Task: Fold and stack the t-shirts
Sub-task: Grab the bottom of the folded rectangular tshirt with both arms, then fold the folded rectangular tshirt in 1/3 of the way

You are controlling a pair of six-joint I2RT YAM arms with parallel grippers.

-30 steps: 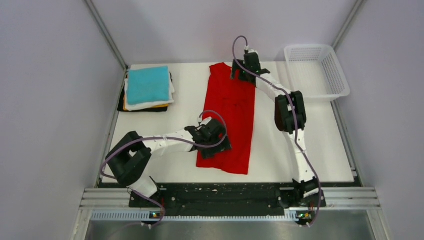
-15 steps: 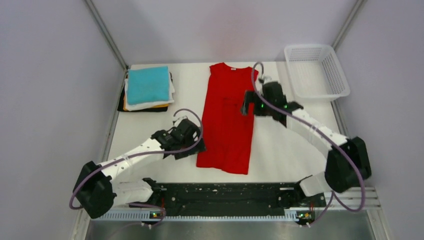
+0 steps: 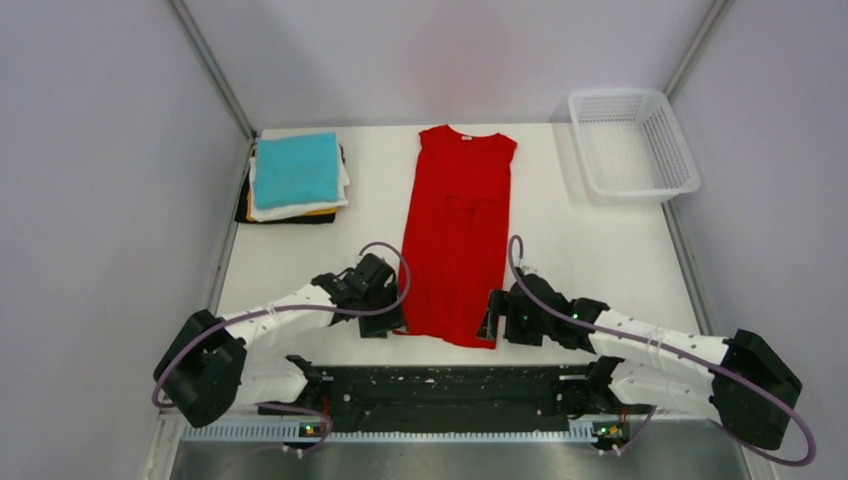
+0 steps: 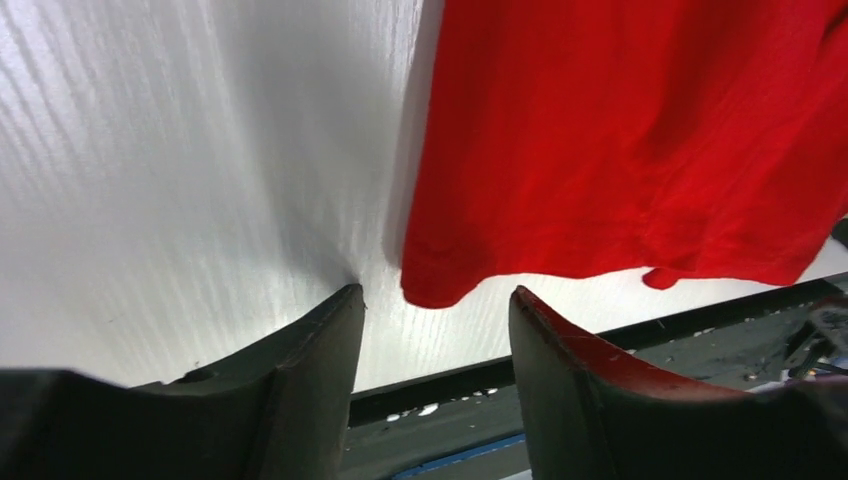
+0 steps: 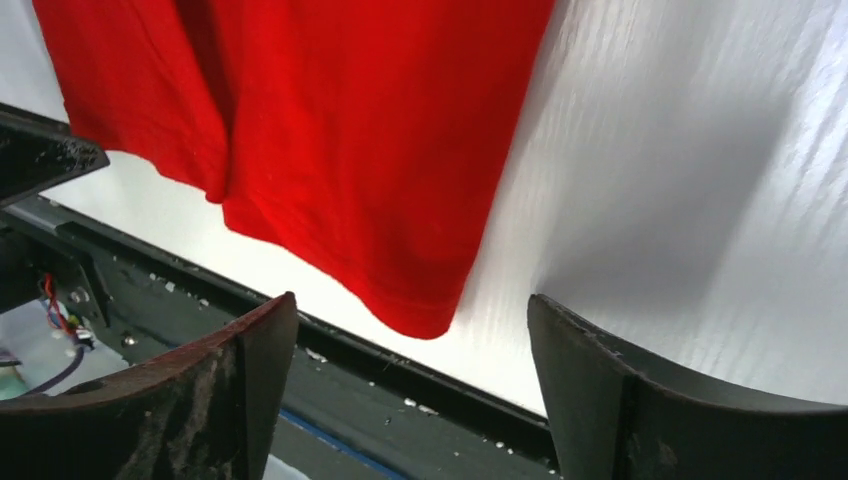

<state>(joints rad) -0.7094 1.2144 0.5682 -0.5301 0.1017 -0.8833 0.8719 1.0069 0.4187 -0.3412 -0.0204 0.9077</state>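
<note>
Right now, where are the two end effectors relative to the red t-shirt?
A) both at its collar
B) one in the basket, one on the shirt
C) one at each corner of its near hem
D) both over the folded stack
C: the left end effector and right end effector flank the near hem of the red t-shirt, one at each corner, jaws apart.

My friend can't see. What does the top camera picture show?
A long red t-shirt lies flat mid-table, with the open left end effector and open right end effector at its two near corners. A stack of folded shirts sits far left, a white basket far right.
</note>
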